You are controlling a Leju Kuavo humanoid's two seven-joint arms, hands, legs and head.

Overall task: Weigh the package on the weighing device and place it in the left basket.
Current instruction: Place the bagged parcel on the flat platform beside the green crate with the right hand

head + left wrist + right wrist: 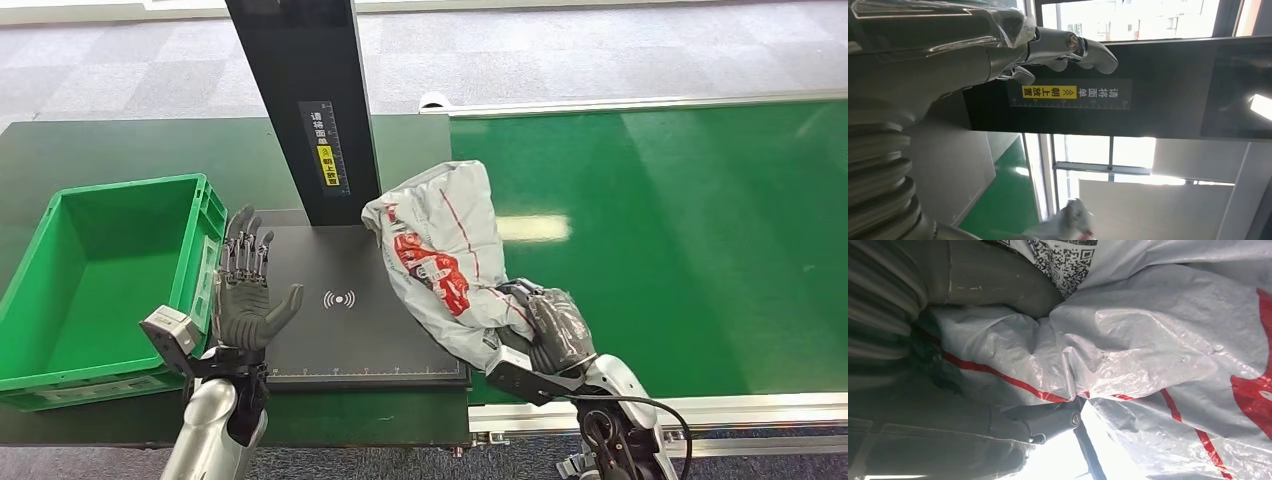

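The package (440,255), a grey mailer with red print, is gripped in the right hand (550,330) above the right edge of the black weighing device (340,330); whether it rests on the plate is unclear. Weighing appears unfinished. The left hand (245,290) stands open-fingered, empty, beside the green basket (60,375), which holds nothing.

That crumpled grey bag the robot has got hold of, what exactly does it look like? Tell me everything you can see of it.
The soft grey plastic mailer bag is wrinkled and shiny, printed with thin red lines and a red-and-white logo; the right wrist view shows a QR code on it. The right hand grips its lower end, with the fingers pressing into its folds. It tilts up and leftward over the right edge of the flat black scale platform, its top near the black upright column. Whether it touches the platform is unclear.
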